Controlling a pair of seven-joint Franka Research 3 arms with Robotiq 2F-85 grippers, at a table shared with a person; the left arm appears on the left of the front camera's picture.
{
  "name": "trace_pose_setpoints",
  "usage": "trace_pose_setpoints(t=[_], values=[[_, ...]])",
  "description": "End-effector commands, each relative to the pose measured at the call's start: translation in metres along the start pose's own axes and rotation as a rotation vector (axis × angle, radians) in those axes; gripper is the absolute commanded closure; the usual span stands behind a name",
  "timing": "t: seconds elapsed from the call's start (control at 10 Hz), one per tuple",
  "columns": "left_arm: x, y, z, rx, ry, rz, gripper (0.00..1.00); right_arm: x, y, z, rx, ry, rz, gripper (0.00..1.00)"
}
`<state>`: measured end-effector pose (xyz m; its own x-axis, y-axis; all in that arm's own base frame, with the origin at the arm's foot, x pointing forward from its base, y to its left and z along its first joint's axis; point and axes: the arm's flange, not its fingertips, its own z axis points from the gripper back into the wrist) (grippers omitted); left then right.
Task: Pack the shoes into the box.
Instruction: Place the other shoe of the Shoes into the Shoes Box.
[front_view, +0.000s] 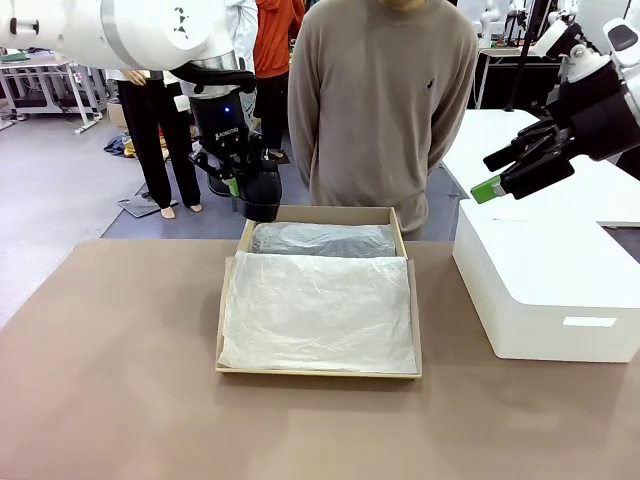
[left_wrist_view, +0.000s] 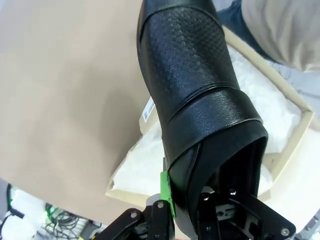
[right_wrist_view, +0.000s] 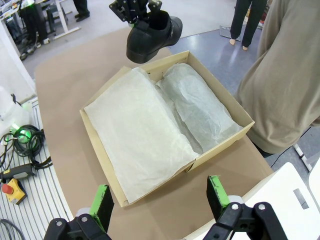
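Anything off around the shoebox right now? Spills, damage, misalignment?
Nothing spilled or damaged. One oddity: the shoe in the left end effector hangs tilted over the box's far corner, seemingly partly past the rim and over the table. The tissue paper is wrinkled but in place.

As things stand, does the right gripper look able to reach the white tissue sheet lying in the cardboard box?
Probably yes. The right gripper hangs open above the white box, and the tissue sheet lies uncovered. The left gripper holds the shoe over the far left corner of the cardboard box, aside.
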<state>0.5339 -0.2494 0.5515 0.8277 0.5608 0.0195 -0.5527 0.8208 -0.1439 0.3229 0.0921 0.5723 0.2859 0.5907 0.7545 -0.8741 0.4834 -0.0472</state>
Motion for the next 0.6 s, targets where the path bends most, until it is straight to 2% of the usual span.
trace_pose_setpoints(t=[0.0,0.4,0.5], values=[[0.007,0.006,0.004,-0.002,0.008,-0.017,1.00,0.001,-0.002,-0.001,0.013,-0.020,0.008,0.00],[0.004,0.002,-0.002,0.004,0.003,-0.001,1.00,0.001,-0.002,-0.001,0.013,-0.020,0.008,0.00],[-0.005,-0.005,-0.001,-0.034,-0.016,0.070,1.00,0.001,-0.002,-0.001,0.013,-0.020,0.008,0.00]])
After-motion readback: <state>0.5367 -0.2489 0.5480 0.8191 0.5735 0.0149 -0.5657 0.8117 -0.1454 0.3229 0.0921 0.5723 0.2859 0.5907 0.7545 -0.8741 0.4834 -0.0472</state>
